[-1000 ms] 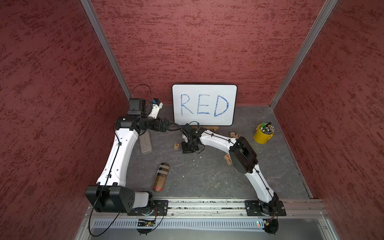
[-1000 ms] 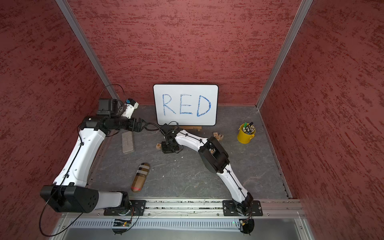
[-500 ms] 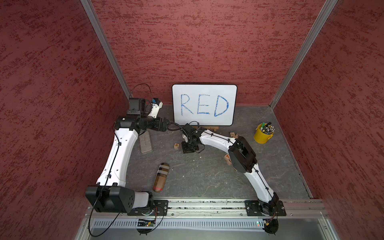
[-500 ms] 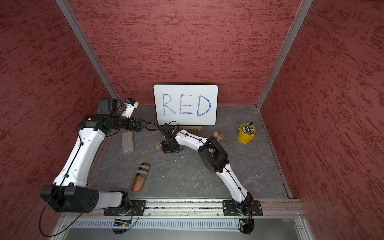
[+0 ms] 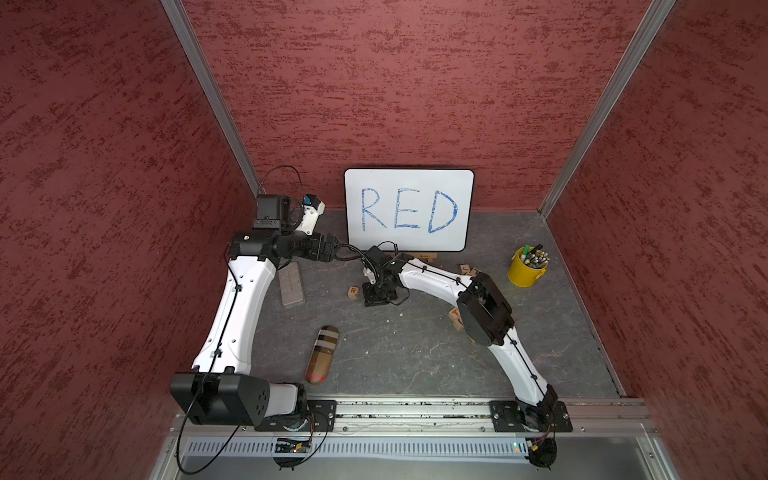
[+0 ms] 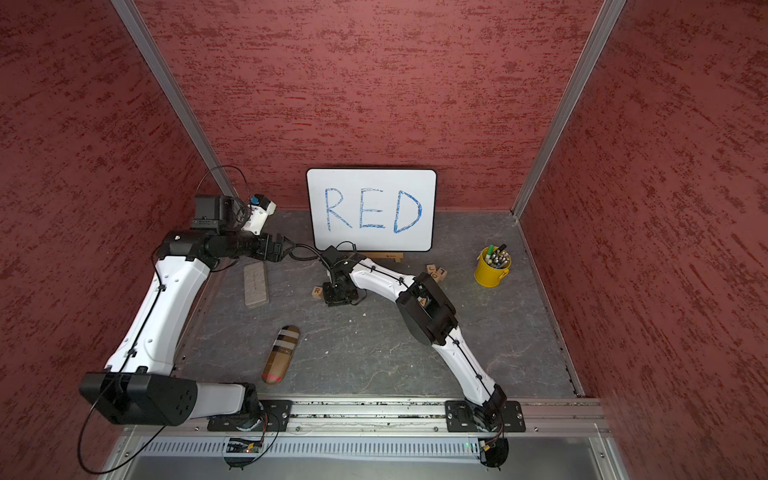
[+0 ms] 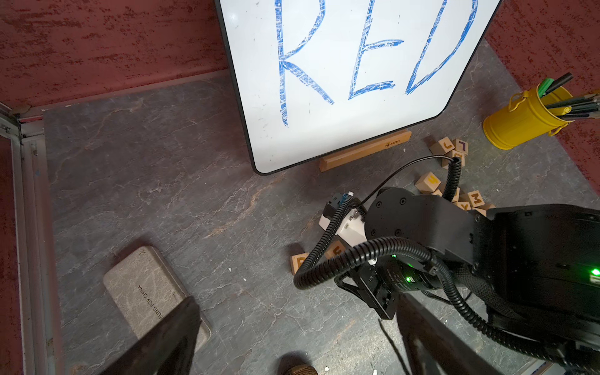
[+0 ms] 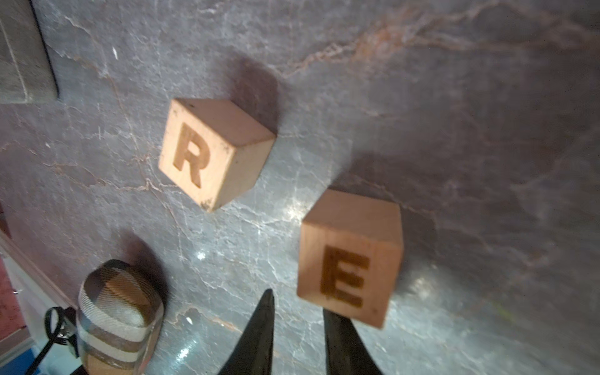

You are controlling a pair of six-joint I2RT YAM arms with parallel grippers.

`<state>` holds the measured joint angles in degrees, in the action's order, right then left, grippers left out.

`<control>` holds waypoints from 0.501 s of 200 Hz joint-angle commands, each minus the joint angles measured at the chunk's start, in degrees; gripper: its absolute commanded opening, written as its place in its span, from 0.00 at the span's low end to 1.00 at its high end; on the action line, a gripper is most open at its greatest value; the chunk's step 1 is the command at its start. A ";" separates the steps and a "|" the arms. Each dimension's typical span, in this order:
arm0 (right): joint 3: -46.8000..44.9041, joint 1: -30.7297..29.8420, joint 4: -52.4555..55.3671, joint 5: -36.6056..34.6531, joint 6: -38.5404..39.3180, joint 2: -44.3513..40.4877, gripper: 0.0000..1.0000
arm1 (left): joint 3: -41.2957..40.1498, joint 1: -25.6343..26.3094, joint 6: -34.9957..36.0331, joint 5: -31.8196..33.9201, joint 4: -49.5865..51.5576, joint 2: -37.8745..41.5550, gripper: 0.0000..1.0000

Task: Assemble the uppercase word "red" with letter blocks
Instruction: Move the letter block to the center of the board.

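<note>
Two light-wood letter blocks lie on the grey floor in the right wrist view: an R block (image 8: 214, 152) and an E block (image 8: 349, 259), a short gap apart. My right gripper (image 8: 293, 311) points down beside the E block. Its jaws stand narrowly open with nothing between them, and one fingertip is hidden by the block's edge. In both top views the R block (image 5: 353, 291) (image 6: 317, 291) shows just left of the right gripper (image 5: 374, 299), which covers the E block. My left gripper (image 7: 295, 324) hovers wide open and empty near the back left.
A whiteboard (image 5: 409, 210) with blue "RED" stands on a wooden stand in front of the back wall. Near it are a yellow pen cup (image 5: 525, 270) and a grey eraser (image 5: 291, 284); a striped brown pouch (image 5: 322, 353) lies near the front left. More loose letter blocks (image 5: 467, 270) lie under and behind the right arm.
Both arms stay about where they were. The right jaws have come slightly apart.
</note>
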<state>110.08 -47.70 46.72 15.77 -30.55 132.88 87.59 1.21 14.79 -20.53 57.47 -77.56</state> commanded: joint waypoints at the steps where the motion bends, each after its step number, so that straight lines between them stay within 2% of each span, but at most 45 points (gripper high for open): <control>1: -2.82 1.52 3.48 -5.03 0.93 -8.38 0.33 | 1.44 0.41 -0.61 -0.21 0.44 0.37 0.96; 53: -13.76 8.69 9.11 -9.76 1.61 -23.32 0.38 | 1.54 2.10 -0.99 0.55 1.71 -0.84 0.98; 85: -24.36 16.80 8.68 -10.41 2.29 -31.14 0.39 | -0.99 7.33 1.75 6.99 0.53 -1.32 0.99; 100: -26.99 19.84 9.00 -12.34 3.07 -33.01 0.39 | -2.04 9.14 2.26 7.61 0.08 -1.85 0.99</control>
<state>87.50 -31.83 53.19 7.44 -28.67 101.56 87.29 7.55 15.16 -16.38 58.33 -78.46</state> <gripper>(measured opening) 0.386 0.985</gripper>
